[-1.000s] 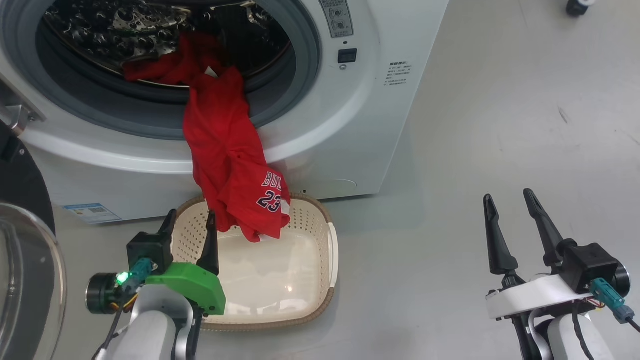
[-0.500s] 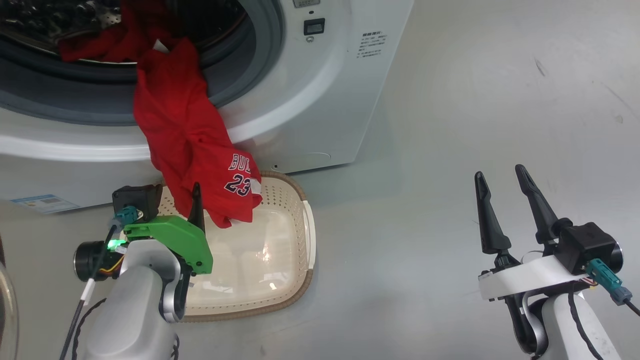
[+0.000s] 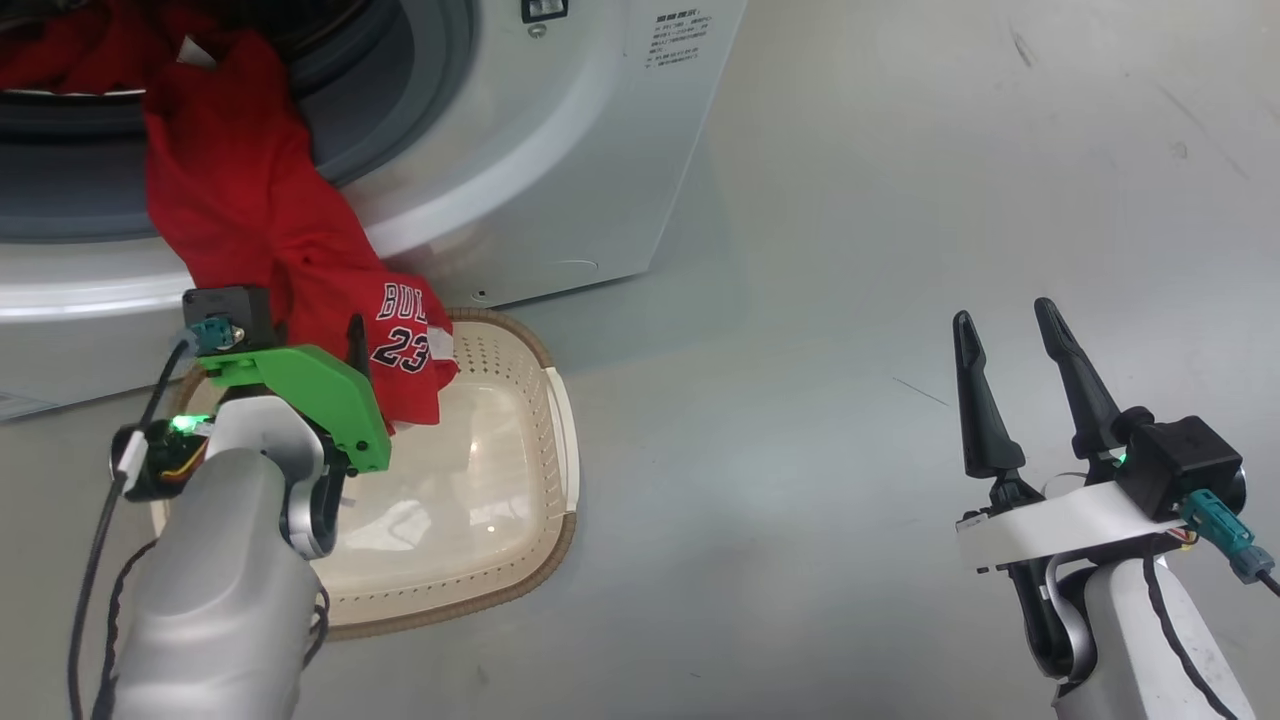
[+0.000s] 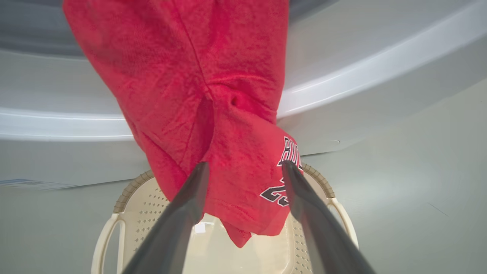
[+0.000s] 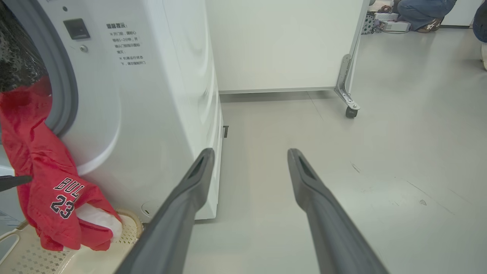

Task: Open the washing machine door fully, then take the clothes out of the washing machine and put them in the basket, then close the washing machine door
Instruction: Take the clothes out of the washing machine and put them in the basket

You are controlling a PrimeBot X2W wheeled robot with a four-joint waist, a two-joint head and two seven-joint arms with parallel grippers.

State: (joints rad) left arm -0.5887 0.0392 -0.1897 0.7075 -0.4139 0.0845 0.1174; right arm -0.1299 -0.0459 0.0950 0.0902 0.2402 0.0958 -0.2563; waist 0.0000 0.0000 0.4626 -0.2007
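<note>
– Jersey [image 3: 250, 230]: where does it lie?
– Half out of the washing machine [image 3: 560, 150]. Its top end is inside the round opening, and the rest spills over the grey ring and down the white front. The bottom end, with the white-edged black lettering and number, dangles over the back part of the basket [image 3: 480, 470]. The basket stands on the floor [image 3: 850, 250] close against the machine.
– Does the cloth reach the bottom of the basket?
– The lowest fold dips past the brown rim. Whether it touches the bottom, I cannot tell.
– And the left gripper [image 4: 245, 164]?
– It is low over the basket, aimed at the hanging cloth. Its two dark fingers are spread wide with nothing pinched between them. In its own wrist view the jersey's lower end hangs just beyond the fingertips, framed between them, with the lettering next to the right-hand finger. I cannot tell whether a tip brushes the cloth.
– The right gripper [image 3: 1003, 311]?
– It is off to the right above bare floor, well apart from both jersey and basket. Its fingers are spread just as wide and hold nothing, and they point past the machine's front corner.
</note>
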